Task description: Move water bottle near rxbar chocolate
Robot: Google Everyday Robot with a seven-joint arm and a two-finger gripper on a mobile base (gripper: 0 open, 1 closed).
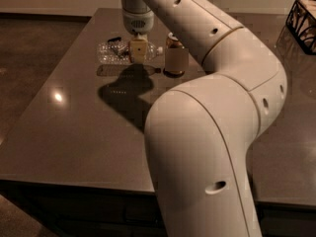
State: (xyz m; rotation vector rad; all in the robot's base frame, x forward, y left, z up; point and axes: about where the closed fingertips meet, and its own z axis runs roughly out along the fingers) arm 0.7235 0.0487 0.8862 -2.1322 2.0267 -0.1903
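Note:
The water bottle (112, 53) is held on its side just above the far part of the table (74, 132), its white cap (159, 50) pointing right. My gripper (137, 51) comes down from above onto the bottle's middle and holds it, with a tan finger pad (138, 50) across its body. A small black item that looks like the rxbar chocolate (114, 40) shows just behind the bottle's left half, partly hidden by it.
A gold can (176, 58) stands upright just right of the bottle's cap. A dark wire basket (302, 21) sits at the far right. My large white arm (207, 147) crosses the right half of the view and hides the table there.

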